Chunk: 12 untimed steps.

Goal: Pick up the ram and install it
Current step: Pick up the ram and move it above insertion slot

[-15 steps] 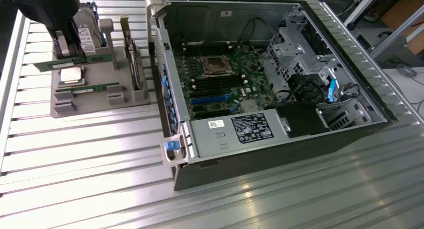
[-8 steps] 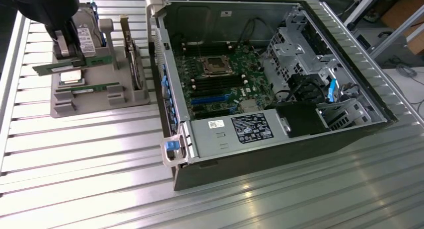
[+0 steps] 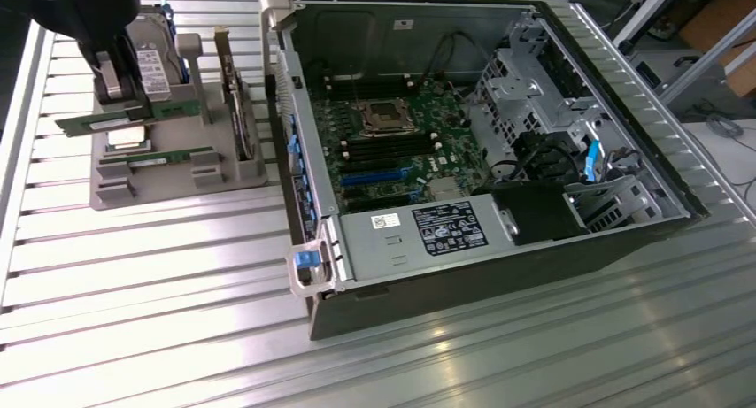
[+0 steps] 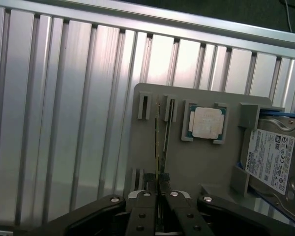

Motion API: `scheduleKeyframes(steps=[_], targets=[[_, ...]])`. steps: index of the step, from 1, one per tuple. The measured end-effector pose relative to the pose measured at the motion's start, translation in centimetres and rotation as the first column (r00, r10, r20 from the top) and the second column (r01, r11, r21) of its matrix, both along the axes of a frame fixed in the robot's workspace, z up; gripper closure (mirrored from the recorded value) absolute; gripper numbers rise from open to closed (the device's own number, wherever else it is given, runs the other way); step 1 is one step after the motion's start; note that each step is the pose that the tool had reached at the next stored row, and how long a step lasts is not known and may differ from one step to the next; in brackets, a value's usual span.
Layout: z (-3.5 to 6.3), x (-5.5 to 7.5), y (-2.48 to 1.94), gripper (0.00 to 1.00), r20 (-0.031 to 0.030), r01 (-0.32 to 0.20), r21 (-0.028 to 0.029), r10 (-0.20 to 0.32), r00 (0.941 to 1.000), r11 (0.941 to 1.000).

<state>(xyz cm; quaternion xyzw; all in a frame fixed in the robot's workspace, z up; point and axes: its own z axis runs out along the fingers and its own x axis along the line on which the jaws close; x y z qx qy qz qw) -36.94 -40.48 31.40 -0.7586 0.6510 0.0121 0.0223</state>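
Observation:
My gripper (image 3: 123, 103) hangs over the grey parts holder (image 3: 177, 173) at the exterior view's left. It is shut on the ram (image 3: 88, 125), a thin green stick held by its upper edge, slightly tilted, just above the holder. From the wrist camera the ram (image 4: 159, 142) appears edge-on, pinched between the black fingertips of the gripper (image 4: 160, 181). A second, like stick (image 3: 148, 160) lies in the holder's second slot from the front. The open computer case (image 3: 614, 80) stands at the exterior view's right, with black memory slots (image 3: 390, 149) on its motherboard.
The holder (image 4: 196, 167) also carries a square silver processor (image 4: 206, 123) and a hard drive (image 4: 270, 157) with a white label. Inside the case are the processor socket (image 3: 384, 116), a power supply (image 3: 443, 231) and a drive cage (image 3: 526, 67). Ribbed aluminium tabletop (image 3: 154, 284) surrounds everything.

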Motion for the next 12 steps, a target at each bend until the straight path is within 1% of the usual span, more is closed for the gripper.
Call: scheduleKeyframes(steps=[6, 9, 12], targets=[[0.45, 0.0, 0.00, 0.87, 0.0000, -0.002, -0.0012, 0.002, 1.0000, 1.0000], [0.91, 0.0, 0.00, 0.87, 0.0001, -0.003, -0.0012, 0.003, 1.0000, 1.0000], [1.15, 0.0, 0.00, 0.87, 0.0002, -0.003, -0.0011, 0.003, 1.0000, 1.0000]])
